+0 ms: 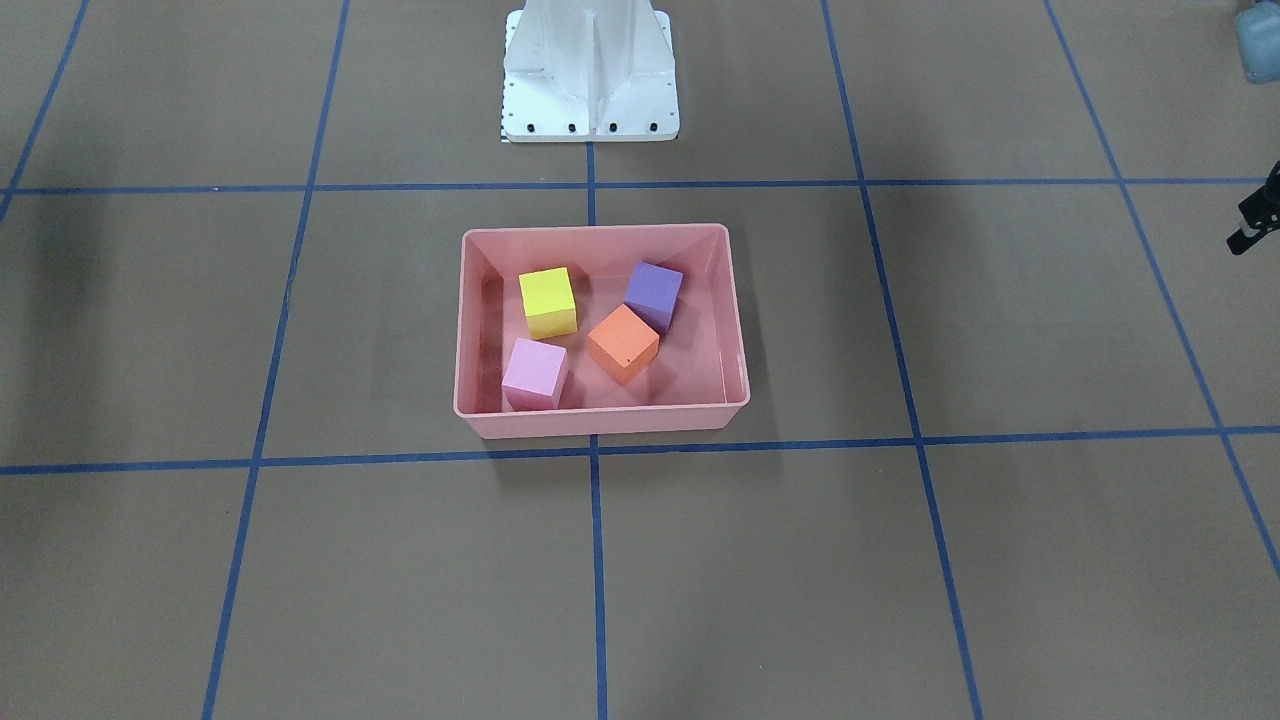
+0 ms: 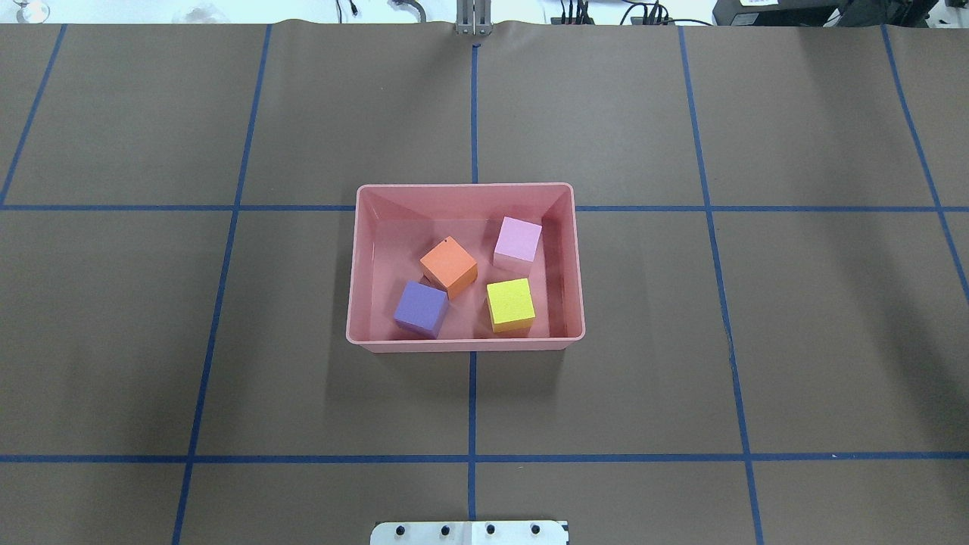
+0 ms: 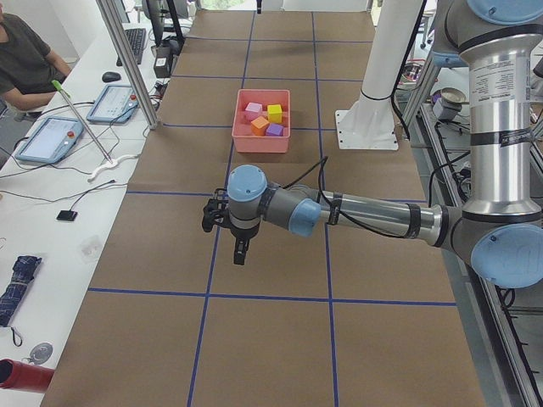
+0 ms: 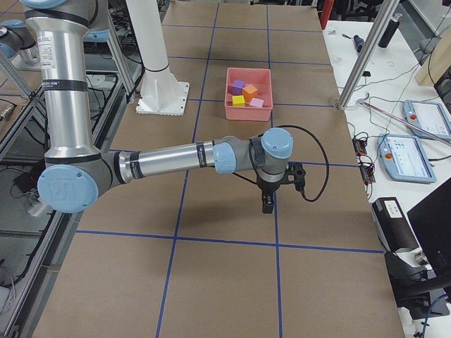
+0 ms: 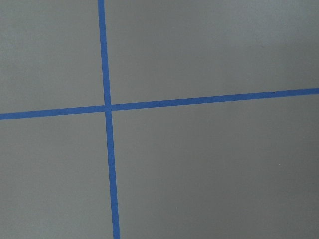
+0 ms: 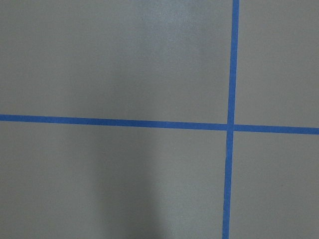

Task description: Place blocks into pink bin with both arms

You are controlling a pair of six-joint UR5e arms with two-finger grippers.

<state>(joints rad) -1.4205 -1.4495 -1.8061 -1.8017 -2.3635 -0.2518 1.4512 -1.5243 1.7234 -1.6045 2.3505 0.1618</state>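
Left gripper fingers: can't tell if apart or together. Side view is too coarse, the front view only clips its edge, and the left wrist cam shows no fingers. Right gripper: same, seen from the side only, can't tell. Neither looks to be carrying anything, as far as I can make out.

Under each set of fingers there is only bare brown paper and a blue tape cross; no block is within reach.

Pink bin sits well away from both, roughly between the two grippers along the table. All four are inside it:
- yellow block
- light pink block
- orange block
- purple block

My read: the placing is done and both arms are standing clear.

Handling, if a re-pick is needed: the cubes look like matte foam, so light, a bit squashy, not slippery, not fragile. Pinch opposite flat faces at mid-height with low force. Orange sits turned against the bin walls, with one corner just beside purple, maybe touching. Rotate the wrist to match its faces, or the fingers will nudge purple.
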